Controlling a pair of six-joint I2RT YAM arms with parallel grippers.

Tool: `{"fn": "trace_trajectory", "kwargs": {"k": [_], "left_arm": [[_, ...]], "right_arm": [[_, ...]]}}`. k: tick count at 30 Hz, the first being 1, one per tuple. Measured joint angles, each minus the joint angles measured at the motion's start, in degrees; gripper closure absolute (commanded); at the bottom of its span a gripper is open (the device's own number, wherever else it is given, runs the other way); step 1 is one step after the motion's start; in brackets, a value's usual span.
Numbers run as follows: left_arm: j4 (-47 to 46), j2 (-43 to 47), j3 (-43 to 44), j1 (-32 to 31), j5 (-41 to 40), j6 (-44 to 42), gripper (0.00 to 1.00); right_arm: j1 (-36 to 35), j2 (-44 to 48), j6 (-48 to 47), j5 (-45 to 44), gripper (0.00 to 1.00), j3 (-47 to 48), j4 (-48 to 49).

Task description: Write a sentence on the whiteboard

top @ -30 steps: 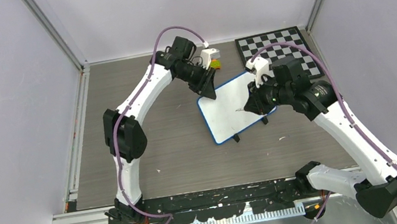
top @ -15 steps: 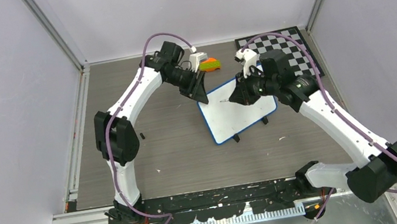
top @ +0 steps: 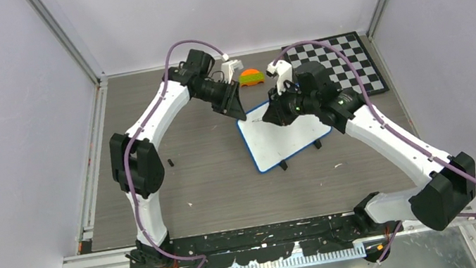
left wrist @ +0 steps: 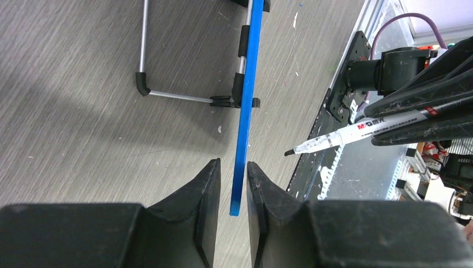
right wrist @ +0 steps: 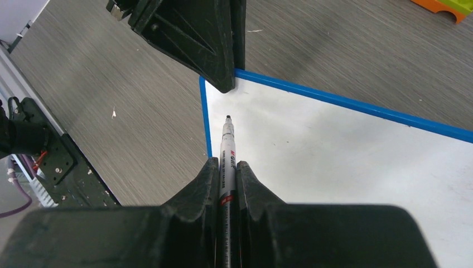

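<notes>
The whiteboard (top: 285, 137), white with a blue rim, stands tilted on black feet mid-table. My left gripper (top: 237, 109) is at its far left corner. In the left wrist view the left gripper (left wrist: 232, 162) straddles the blue rim (left wrist: 245, 111) edge-on, jaws narrowly open, a thin gap showing on each side. My right gripper (top: 275, 115) hovers over the same corner, shut on a white marker (right wrist: 227, 139). In the right wrist view the right gripper (right wrist: 226, 163) points the marker's black tip at the white surface (right wrist: 334, 151) just inside the rim. The marker (left wrist: 346, 134) also shows in the left wrist view.
A black-and-white checkered board (top: 346, 64) lies at the back right. An orange and green toy (top: 251, 76) sits behind the whiteboard. A small black piece (top: 170, 162) lies left of centre. The whiteboard's metal stand legs (left wrist: 167, 95) rest on the grey table.
My right arm has carried the marker leftward across the whiteboard to its far left corner. The left arm shifted slightly left; its jaws widened, then narrowed around the rim.
</notes>
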State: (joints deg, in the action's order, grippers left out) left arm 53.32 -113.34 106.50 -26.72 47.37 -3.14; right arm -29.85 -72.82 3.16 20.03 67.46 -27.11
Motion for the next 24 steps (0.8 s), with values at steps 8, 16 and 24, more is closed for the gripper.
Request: {"fn": "trace_trajectory", "kwargs": {"k": [8,16,24], "left_arm": [[-0.4,0.0,-0.5,0.0,0.3,0.3,0.82],[-0.7,0.0,-0.5,0.0,0.7,0.6,0.96],[-0.8,0.0,-0.7,-0.1,1.0,0.6,1.00]], "right_arm": [[-1.3,-0.6,0.0,-0.5,1.00,-0.3,1.1],[-2.9,-2.5,-0.3,-0.8,1.00,-0.3,1.6],[-3.8,-4.3,-0.5,-1.5,1.00,-0.3,2.3]]}}
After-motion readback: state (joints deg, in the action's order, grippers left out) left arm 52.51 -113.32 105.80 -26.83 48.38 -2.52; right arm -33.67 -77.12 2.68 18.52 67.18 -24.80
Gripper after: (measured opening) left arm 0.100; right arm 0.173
